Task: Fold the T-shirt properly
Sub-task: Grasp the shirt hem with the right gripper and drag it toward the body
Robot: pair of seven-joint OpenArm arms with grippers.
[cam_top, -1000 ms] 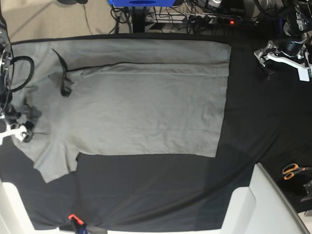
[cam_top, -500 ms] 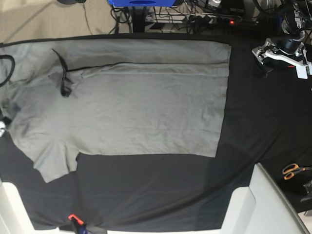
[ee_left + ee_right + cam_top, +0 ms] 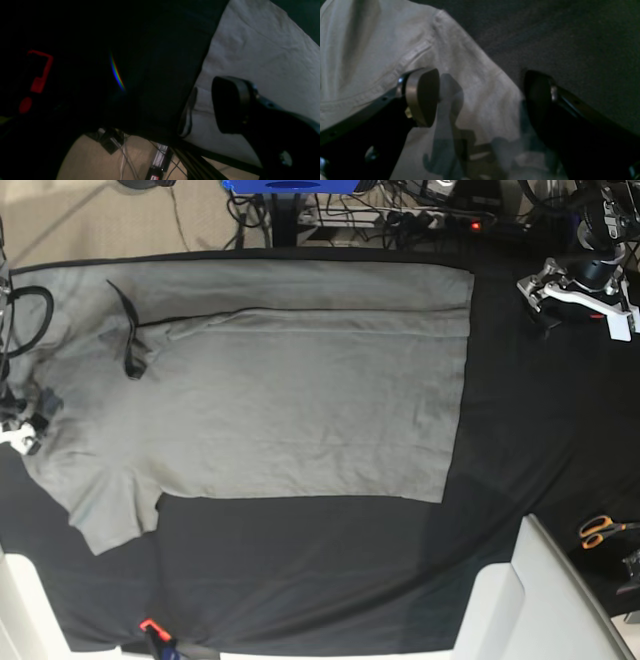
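Observation:
The grey T-shirt (image 3: pixel 300 400) lies spread on the black table cloth (image 3: pixel 540 440). Its collar (image 3: pixel 131 340) points left, its far long side is folded over, and one sleeve (image 3: pixel 110 515) sticks out at the front left. My right gripper (image 3: pixel 22 432) hovers at the shirt's left edge. In the right wrist view it (image 3: pixel 480 100) stands open, one finger (image 3: pixel 422 97) over a seamed part of the shirt (image 3: pixel 382 50) and the other over bare cloth. My left gripper (image 3: pixel 543 292) is open at the far right, off the shirt. Only one finger (image 3: pixel 232 105) shows in the left wrist view, near the shirt's hem (image 3: pixel 262 50).
Orange-handled scissors (image 3: pixel 600 530) lie at the right edge. White bins (image 3: pixel 530 590) line the front, with a red clamp (image 3: pixel 150 627) at the front left. Cables and a power strip (image 3: pixel 440 220) lie on the floor behind the table.
My right gripper left the base view half a second ago and is back at the shirt's left edge, slightly farther back. The left gripper shifted slightly toward the back. The shirt has not moved.

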